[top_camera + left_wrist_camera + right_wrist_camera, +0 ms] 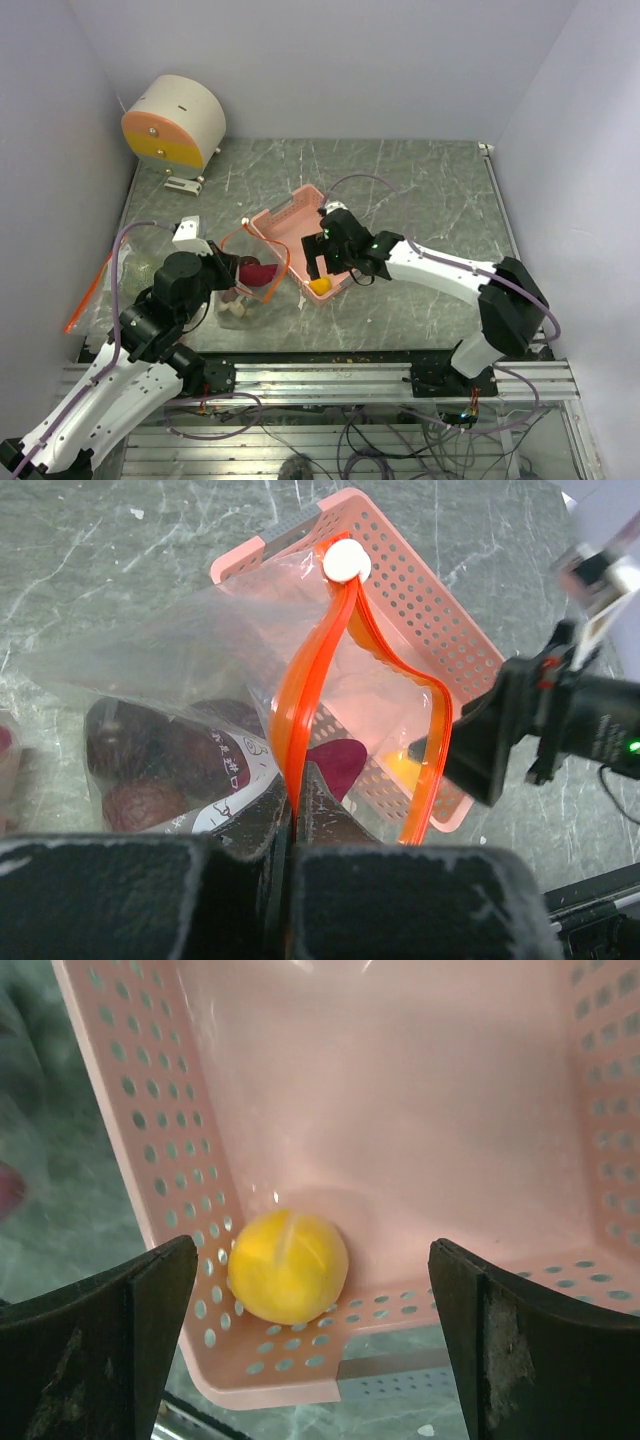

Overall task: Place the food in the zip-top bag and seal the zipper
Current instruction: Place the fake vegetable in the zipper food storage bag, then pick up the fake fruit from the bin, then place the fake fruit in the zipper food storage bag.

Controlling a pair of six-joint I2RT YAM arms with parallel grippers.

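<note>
Green bench (420, 200) carries a pink perforated basket (293, 226) holding an orange-yellow fruit (288, 1265) (near corner), right claw (312, 1295) spread wide over it; left claw (295, 792) pinches the orange-red zipper (312, 675) of a crinkly bag (180, 650), dark red fruits (140, 770) inside.

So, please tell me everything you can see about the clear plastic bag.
The bag is clear, crinkly plastic with an orange-red zipper strip along its mouth and a white round tab at the far end. The mouth stands open in a loop. The left gripper is shut on the strip's near end, holding it up. The mouth is by the pink basket; contact is unclear. Dark red fruits show through the plastic.
</note>
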